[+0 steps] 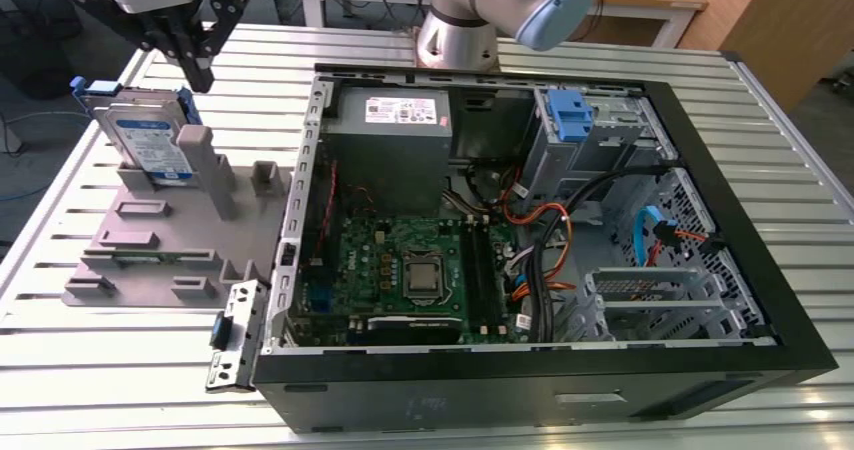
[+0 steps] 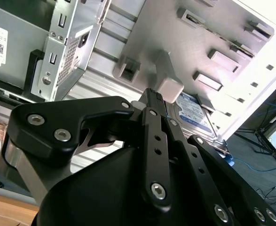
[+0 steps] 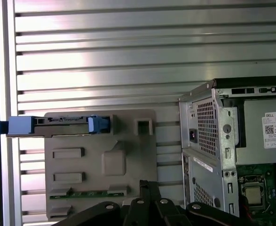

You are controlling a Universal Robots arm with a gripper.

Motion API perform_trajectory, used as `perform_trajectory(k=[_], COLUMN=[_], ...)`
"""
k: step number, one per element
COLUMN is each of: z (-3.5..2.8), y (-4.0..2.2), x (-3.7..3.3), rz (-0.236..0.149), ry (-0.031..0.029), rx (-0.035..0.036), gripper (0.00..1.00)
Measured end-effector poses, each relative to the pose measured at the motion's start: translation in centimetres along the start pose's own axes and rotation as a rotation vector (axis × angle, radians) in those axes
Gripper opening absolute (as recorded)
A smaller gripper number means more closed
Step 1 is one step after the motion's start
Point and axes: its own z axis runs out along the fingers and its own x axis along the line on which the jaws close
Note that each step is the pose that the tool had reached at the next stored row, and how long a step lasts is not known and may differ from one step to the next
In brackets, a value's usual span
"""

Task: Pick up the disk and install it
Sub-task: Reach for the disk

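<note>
The disk (image 1: pixel 144 135) stands on edge, outside the computer case (image 1: pixel 747 300), slotted upright in a grey fixture plate (image 1: pixel 147 250) that lies on the slatted table (image 1: pixel 107 370) just beside the case's perforated metal end wall. Its blue-and-white label faces across the plate, and the blue carrier bracket frames its edges. In the first wrist view the disk (image 3: pixel 53 126) shows edge-on at the plate's far side from the case. In the second wrist view its label (image 2: pixel 194 113) shows past the fingers.

The gripper (image 1: pixel 200 78) hangs just above the disk's upper edge, on the side nearer the case, and does not touch it. Its black fingers are drawn together and carry nothing, as both wrist views show (image 2: pixel 153 94) (image 3: pixel 148 184).

Inside the open case lie the grey power supply (image 1: pixel 394 135), the green motherboard (image 1: pixel 400 260) and, farther from the disk, a blue latch (image 1: pixel 571 120) on the metal bay.
</note>
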Motion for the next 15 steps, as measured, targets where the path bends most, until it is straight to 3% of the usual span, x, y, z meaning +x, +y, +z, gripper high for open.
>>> perform_trajectory(k=[15], z=[0.01], y=[-0.19], x=[2.49], rz=[0.000], ry=[0.0000], rx=[0.0000], gripper=[0.11])
